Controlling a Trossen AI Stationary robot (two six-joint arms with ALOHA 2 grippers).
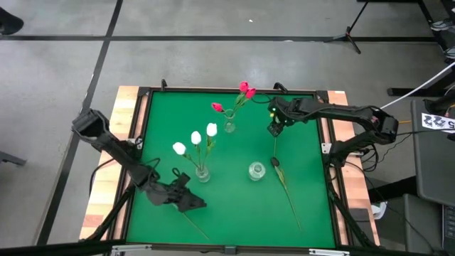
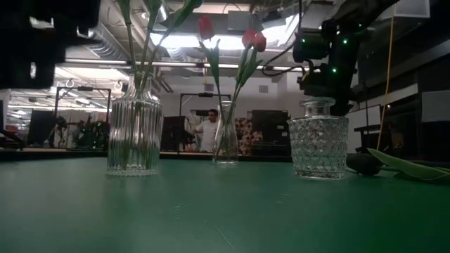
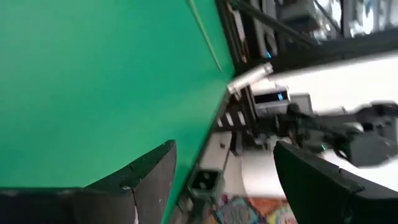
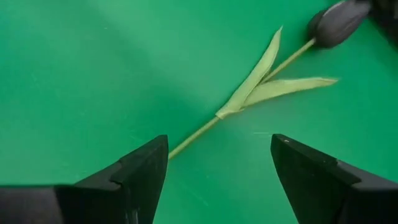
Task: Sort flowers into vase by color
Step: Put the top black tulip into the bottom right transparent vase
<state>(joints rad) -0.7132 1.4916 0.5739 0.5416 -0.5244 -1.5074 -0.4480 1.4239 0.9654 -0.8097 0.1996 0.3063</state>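
Right tool (image 4: 214, 171), jaws wide open, hangs over a dark tulip (image 4: 273, 68) flat on the desk (image 1: 313, 153). You've got white tulips (image 1: 195, 139) and red tulips (image 1: 238, 98) in vases; glass vase (image 1: 257, 171) empty. Left tool (image 3: 224, 180) open, moving at near edge.

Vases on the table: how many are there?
3. The ribbed vase near the front holds the white tulips; the slim vase farther back holds the red tulips; the squat cut-glass vase stands empty beside a dark tulip lying flat.
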